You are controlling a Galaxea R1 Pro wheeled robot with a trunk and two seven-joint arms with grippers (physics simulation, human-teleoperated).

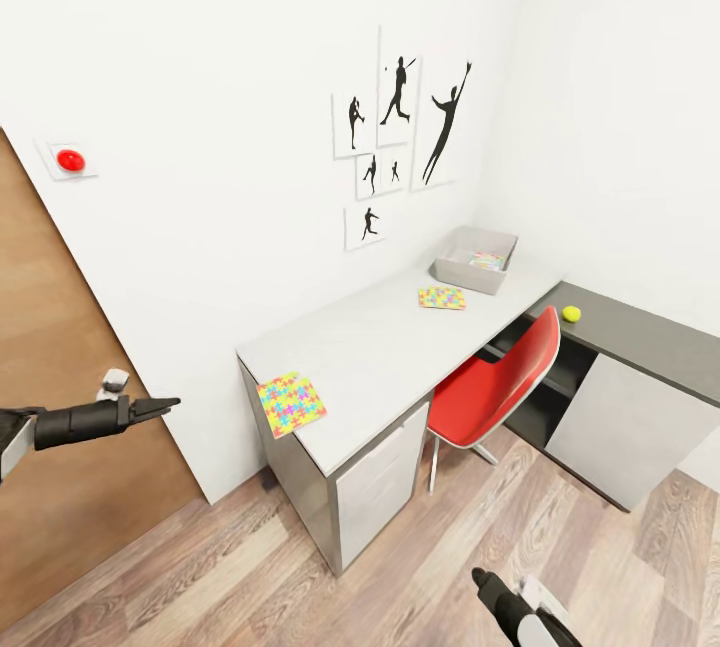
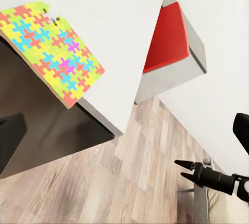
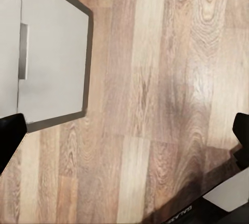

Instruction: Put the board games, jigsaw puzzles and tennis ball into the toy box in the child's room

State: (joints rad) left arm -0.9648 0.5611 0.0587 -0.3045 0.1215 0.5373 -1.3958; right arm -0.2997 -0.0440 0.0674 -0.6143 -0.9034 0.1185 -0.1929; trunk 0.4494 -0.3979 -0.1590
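The toy box (image 1: 474, 260) sits at the far end of the pale table (image 1: 380, 347), near the room's corner, its long side running along the back wall. Inside it lies something flat and colourful, too small to identify. Just in front of the box, apart from it, a jigsaw puzzle (image 1: 441, 298) lies flat on the tabletop. A second jigsaw puzzle (image 1: 290, 403) lies at the table's near end, one corner jutting past the left edge; in the left wrist view this second puzzle (image 2: 51, 52) overhangs the table's edge above the wood floor (image 2: 104, 182). The tennis ball (image 1: 571, 313) rests on the lower dark section of the table, beyond the red chair (image 1: 500, 382) tucked into the corner gap.

The left gripper (image 1: 160, 404) is held out level before the brown door (image 1: 60, 407), its fingers wide apart and holding nothing. The right gripper (image 1: 482, 579) is low over the floor; whether its fingers are apart or together cannot be told.
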